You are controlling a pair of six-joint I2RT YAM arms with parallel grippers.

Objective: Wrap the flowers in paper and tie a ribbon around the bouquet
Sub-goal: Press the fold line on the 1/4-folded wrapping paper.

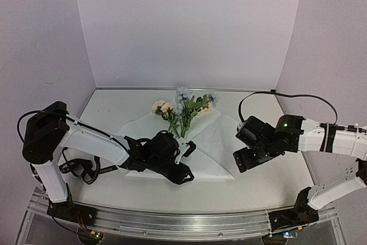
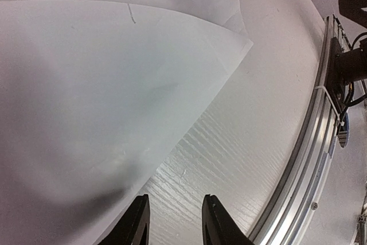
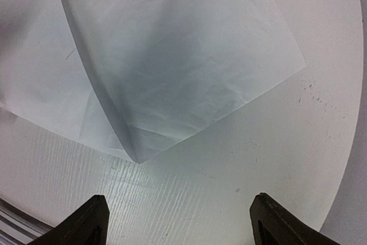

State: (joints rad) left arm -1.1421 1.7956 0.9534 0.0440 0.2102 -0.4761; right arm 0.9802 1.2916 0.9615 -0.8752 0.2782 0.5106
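The flowers (image 1: 184,109), with cream-pink and pale blue blooms on green stems, lie on the white paper (image 1: 213,142) at mid table, heads toward the back wall. My left gripper (image 1: 182,173) hovers at the paper's near edge. In the left wrist view its fingers (image 2: 140,216) stand a little apart over bare table, beside the paper (image 2: 86,96), holding nothing. My right gripper (image 1: 239,162) is at the paper's right corner, wide open (image 3: 179,199) just short of a folded corner of the paper (image 3: 172,61). A black looped strand that looks like the ribbon (image 1: 80,170) lies by the left arm's base.
The white table (image 1: 269,182) ends at a metal rail (image 1: 183,222) along the near edge, also seen as the rail (image 2: 309,164) in the left wrist view. Pale walls close the back and both sides. A black cable (image 1: 298,97) arcs over the right arm.
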